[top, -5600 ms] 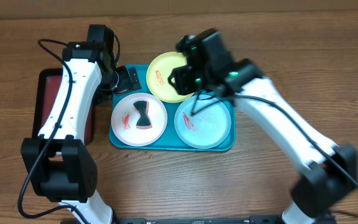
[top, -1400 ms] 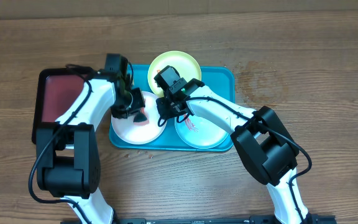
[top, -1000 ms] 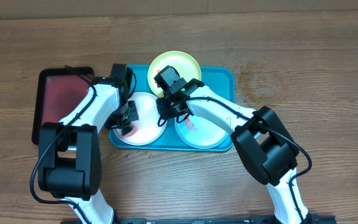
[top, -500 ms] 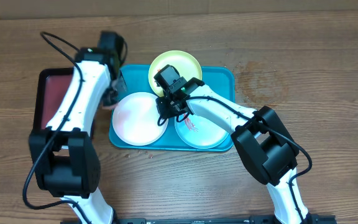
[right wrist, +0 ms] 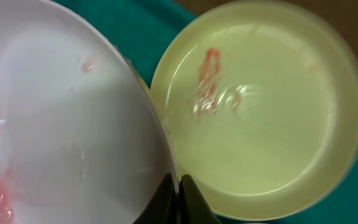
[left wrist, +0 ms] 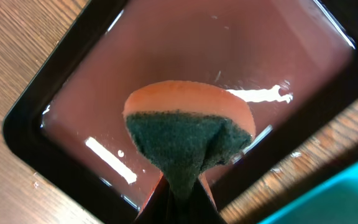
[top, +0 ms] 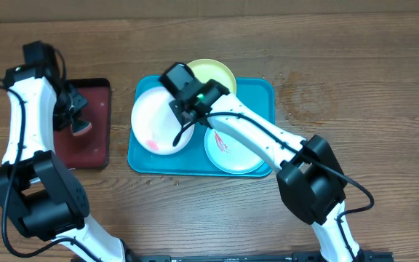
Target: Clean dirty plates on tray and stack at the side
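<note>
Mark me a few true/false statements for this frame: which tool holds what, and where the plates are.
1. The left tool holds a sponge over the red tray. True.
2. The right tool grips the yellow plate. False: it pinches the white plate by its rim.
3. The white plate is spotless. False: a pink smear shows on it.
4. The mint plate lies in the blue tray with a red smear. True.
5. The yellow plate sits on the red tray. False: it is at the blue tray's far end.
</note>
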Motion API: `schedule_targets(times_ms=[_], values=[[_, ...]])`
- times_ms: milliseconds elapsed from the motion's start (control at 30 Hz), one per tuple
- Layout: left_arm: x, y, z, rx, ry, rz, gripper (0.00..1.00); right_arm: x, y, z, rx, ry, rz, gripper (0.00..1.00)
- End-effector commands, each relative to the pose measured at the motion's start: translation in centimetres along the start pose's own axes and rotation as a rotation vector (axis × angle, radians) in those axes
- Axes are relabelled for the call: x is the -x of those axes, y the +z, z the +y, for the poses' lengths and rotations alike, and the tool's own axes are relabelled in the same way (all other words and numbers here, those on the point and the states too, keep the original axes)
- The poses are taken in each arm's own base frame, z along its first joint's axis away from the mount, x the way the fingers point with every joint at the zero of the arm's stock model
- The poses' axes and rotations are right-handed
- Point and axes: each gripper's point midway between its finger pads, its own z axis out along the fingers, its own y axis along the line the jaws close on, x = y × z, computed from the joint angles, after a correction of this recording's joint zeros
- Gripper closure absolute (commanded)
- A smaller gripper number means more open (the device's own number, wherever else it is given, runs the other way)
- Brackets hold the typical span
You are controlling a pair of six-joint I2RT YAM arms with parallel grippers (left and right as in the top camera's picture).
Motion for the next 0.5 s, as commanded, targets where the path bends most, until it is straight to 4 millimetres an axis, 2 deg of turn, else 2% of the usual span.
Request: schedule_targets(times_ms=[0, 100, 267, 467], values=[[-1.0, 1.3, -0.1, -0.047, -0.027, 0.037, 0.96, 4.5, -5.9, -2.9, -0.257, -0.090, -0.168, 0.96], [-1.2, 2.4, 0.3, -0.046, -0.040, 0.037, 0.96, 5.7, -7.9, -2.5, -0.340, -0.103, -0.224, 0.96], [-0.9, 3.4, 0.9, -0.050, -0.059, 0.019, 0.96, 6.6, -9.4, -1.0, -0.365, -0.179, -0.264, 0.96], [-0.8, 4.4, 1.1, -0.049, -0.065, 0.000, 0.96, 7.4, -11.4, -1.9, -0.531, -0.238, -0.299, 0.96]])
